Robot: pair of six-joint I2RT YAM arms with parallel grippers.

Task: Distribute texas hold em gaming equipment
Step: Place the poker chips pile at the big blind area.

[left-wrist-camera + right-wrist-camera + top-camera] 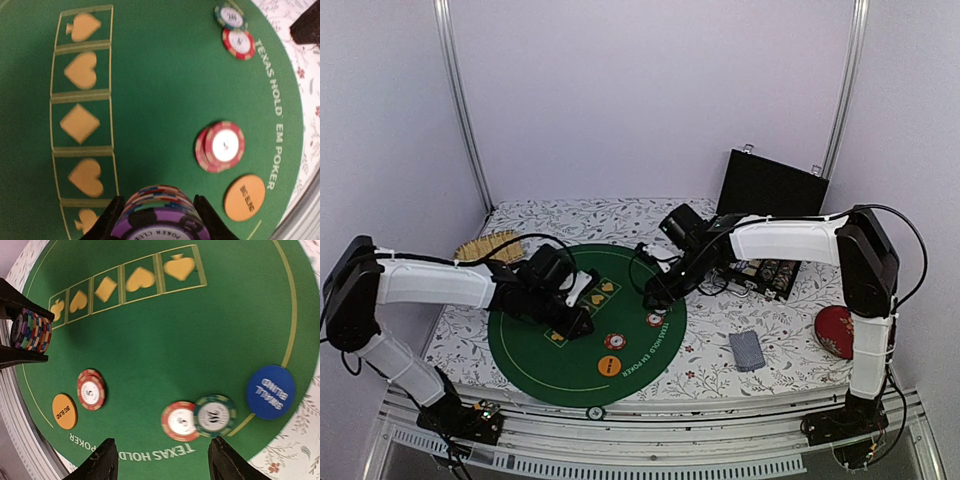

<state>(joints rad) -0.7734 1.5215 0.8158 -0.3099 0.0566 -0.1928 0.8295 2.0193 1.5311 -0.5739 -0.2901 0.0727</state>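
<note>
left gripper (159, 220) pinched a tall stack of mixed-colour poker chips (157, 202) between its fingers, over the green round felt mat (540, 350), at one end of the mat's printed row of yellow suit symbols (80, 122). right gripper (162, 460) hung with fingers spread and nothing between them, over the mat's lettered rim. just inside that rim lay a red chip (181, 421) touching a green chip (215, 415), with a blue small blind button (270, 392) beside them at the mat's edge. farther along the lettering lay a small pile of red chips (91, 389) near an orange big blind button (64, 411). blue-grey backed playing cards (747, 350) lay off the mat, on the floral cloth (720, 375).
</note>
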